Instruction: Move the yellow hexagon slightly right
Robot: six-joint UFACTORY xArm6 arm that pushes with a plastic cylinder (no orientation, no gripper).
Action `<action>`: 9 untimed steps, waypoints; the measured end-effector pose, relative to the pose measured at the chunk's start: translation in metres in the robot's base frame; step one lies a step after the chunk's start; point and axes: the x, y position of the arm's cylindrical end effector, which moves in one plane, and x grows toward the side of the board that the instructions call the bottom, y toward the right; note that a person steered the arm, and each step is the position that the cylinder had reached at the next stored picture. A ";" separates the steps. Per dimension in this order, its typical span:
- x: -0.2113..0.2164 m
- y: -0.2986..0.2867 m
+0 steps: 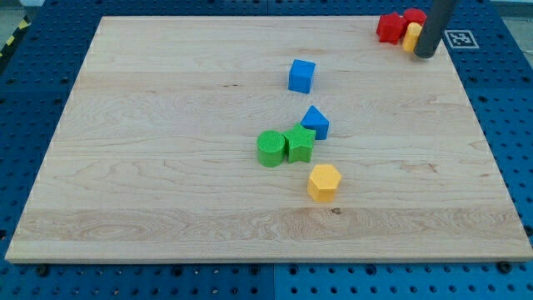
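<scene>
The yellow hexagon (324,182) lies on the wooden board (166,167), a little right of the middle and toward the view's bottom. My tip (425,55) is at the board's top right corner, far up and to the right of the hexagon. It stands right next to a small yellow block (411,37) and two red blocks (390,27) (414,16).
A green cylinder (270,148) and a green star-like block (299,144) sit side by side just up-left of the hexagon. A blue block (316,122) touches the green one's upper right. A blue cube (301,76) lies higher up. A marker tag (459,38) is at the top right.
</scene>
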 end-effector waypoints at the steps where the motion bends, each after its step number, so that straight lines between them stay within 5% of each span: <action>1: -0.005 0.000; 3: 0.049 -0.004; 6: 0.065 -0.005; 9: 0.156 -0.006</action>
